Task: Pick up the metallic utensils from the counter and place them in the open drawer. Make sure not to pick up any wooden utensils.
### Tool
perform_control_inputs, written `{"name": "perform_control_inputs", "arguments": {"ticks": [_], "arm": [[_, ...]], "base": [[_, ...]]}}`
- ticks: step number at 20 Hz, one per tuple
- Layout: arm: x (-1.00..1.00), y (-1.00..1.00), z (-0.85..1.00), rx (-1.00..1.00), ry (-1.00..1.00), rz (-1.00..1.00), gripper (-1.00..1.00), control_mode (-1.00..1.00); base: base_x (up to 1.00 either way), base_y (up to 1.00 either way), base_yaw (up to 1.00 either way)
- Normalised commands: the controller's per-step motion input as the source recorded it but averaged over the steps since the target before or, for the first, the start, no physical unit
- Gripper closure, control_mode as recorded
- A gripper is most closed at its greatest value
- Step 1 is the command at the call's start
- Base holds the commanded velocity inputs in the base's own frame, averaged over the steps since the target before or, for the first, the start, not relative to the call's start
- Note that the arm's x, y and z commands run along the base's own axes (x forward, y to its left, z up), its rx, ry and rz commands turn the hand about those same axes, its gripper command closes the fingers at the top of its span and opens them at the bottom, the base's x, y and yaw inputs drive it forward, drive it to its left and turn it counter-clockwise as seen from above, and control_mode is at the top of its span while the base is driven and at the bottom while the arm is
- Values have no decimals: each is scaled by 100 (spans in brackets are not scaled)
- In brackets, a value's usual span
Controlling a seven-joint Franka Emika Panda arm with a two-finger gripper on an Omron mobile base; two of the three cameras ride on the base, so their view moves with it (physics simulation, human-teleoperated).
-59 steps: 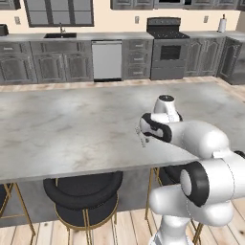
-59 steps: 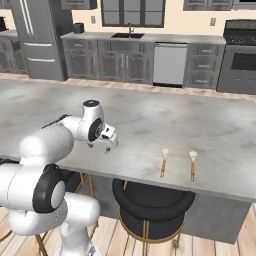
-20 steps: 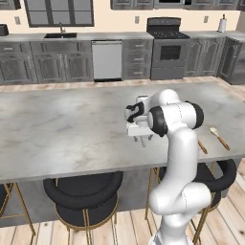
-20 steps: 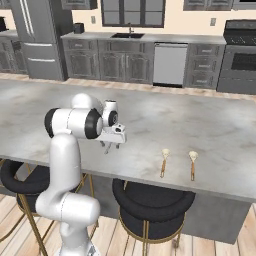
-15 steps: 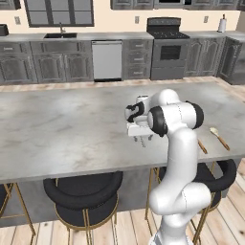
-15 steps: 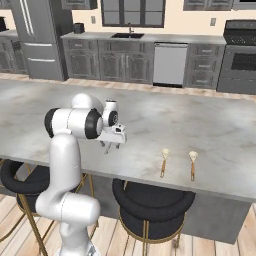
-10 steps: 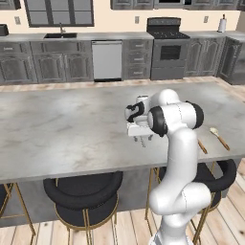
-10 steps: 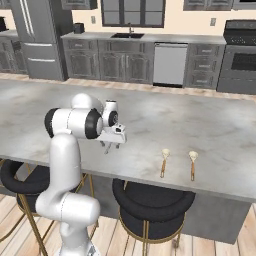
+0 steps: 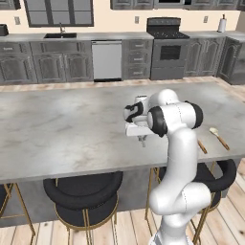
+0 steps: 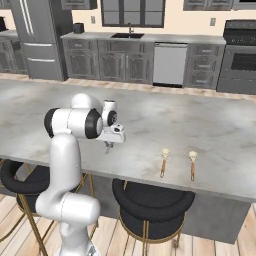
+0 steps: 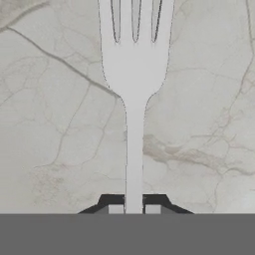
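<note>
Between the two dark finger tips of the pincer (image 11: 133,209) runs the thin silver-grey metal fork (image 11: 133,84), its handle pinched at the bottom of the hand view and its tines pointing away over the light-grey marbled stone counter (image 11: 60,124). The pincer is closed on the fork's handle, and the fork looks to lie on the stone still rather than hang above it, though the hand view alone does not settle that.

From the base cameras the pincer (image 9: 141,139) sits low over the near part of the counter (image 9: 62,129), close to its front edge, with the white arm folded back over it. Off to the arm's right, near the same front edge, lie the two slim tan wooden-handled utensils with pale cream heads (image 10: 164,161), side by side and well apart from the pincer, untouched.

As a judgement, the task is at an early stage: one metallic utensil is in hand but not delivered. Carrying the fork to the open drawer remains, and so does the dark-handled knife; neither drawer nor knife can be made out from here.
</note>
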Motion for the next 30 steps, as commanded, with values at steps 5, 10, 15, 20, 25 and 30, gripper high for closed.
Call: {"name": "perform_control_inputs", "arguments": {"ticks": [5,10,15,20,25,30], "arm": [[3,18,-5,0,0,0,100,-100],[-26,2,7,0,0,-3,100,-100],[-76,0,66,0,0,-7,100,-100],[-100,0,98,0,0,-4,100,-100],[-100,0,91,2,0,-3,100,-100],[-100,1,81,0,0,0,100,-100]], "base": [[0,0,0],[0,0,0],[0,0,0],[0,0,0],[0,0,0],[0,0,0]]}}
